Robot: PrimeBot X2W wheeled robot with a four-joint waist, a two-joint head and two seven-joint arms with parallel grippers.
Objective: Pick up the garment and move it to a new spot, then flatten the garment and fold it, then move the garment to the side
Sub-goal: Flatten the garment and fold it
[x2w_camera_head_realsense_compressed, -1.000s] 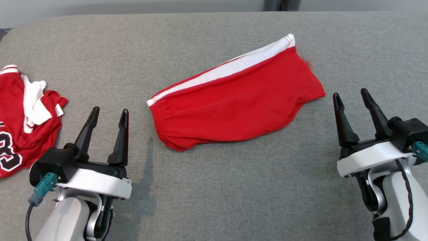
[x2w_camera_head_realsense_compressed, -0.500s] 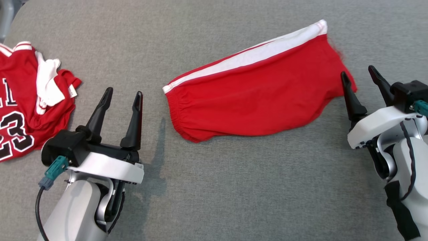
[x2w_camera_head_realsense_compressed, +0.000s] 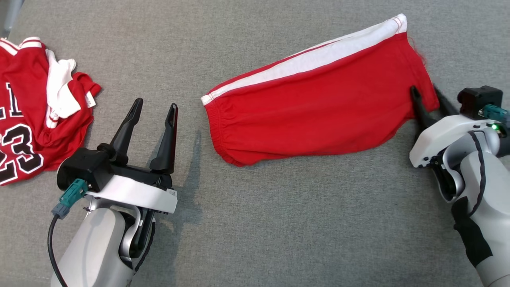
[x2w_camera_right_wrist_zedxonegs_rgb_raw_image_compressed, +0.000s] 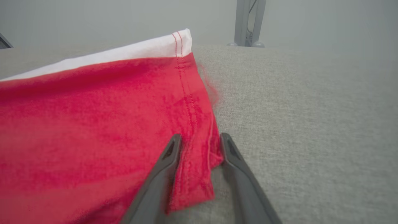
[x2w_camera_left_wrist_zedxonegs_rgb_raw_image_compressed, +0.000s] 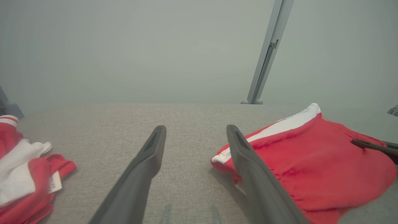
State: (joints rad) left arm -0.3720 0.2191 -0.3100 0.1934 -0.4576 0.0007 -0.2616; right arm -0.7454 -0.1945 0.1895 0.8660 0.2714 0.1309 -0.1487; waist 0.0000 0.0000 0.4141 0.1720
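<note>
The garment is a pair of red shorts with a white side stripe, lying flat and slanted across the grey surface; it also shows in the left wrist view and the right wrist view. My right gripper straddles its near right corner. In the right wrist view its jaws stand partly narrowed, one finger over the red hem and one at its edge, with a gap still between them. My left gripper hovers open and empty left of the waistband, its fingers wide apart.
A crumpled red jersey with a white collar and black numbers lies at the far left, also in the left wrist view. The grey fabric surface stretches toward me. A metal post stands beyond the far edge.
The head camera has shifted. My right gripper has moved forward onto the shorts' right corner and its jaws have narrowed around the hem. The left gripper stays open.
</note>
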